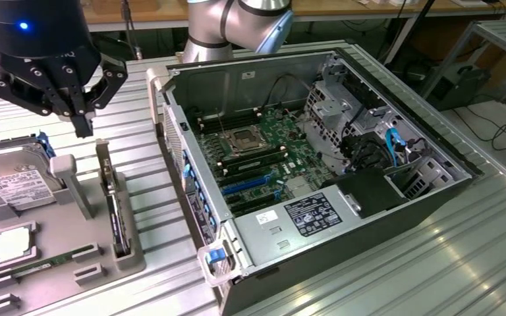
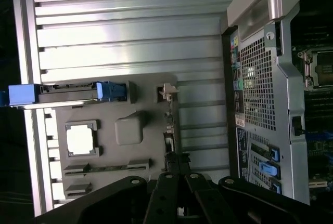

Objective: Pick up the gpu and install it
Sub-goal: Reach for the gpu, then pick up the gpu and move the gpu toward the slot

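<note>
- The tool hangs above the ribbed metal surface with its fingers pressed together, and it holds nothing.
- It sits over the far end of the grey tray, close to the gpu but not touching it.
- The gpu stands on its edge in a slot of the tray, on the side nearest the computer case.
- In the wrist view, the closed tool lines up over the thin edge of the gpu.
- The tray also carries a hard drive, a processor and a RAM stick.
- The case lies open on the exterior view's right, showing its motherboard.
</note>
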You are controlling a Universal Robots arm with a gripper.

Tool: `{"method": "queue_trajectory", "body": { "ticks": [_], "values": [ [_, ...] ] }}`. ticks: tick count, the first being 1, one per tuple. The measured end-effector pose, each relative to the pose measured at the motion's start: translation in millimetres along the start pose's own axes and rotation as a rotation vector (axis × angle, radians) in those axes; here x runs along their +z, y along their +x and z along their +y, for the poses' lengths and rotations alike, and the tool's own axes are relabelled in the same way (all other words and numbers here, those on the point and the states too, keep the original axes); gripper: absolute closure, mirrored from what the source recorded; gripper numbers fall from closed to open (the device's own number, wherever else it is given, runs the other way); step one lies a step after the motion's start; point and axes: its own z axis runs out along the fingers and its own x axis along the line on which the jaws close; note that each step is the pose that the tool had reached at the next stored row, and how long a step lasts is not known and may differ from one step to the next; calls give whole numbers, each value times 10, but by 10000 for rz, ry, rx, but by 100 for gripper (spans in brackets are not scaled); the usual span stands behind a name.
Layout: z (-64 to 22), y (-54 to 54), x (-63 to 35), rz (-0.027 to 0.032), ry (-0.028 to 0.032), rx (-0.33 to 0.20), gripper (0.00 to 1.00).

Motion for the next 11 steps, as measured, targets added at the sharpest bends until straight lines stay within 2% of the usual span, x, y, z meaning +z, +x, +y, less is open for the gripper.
{"method": "queue_trajectory", "body": {
  "ticks": [11],
  "values": [
    [-20, 22, -1, 0, 0, -4, 89]
  ]
}}
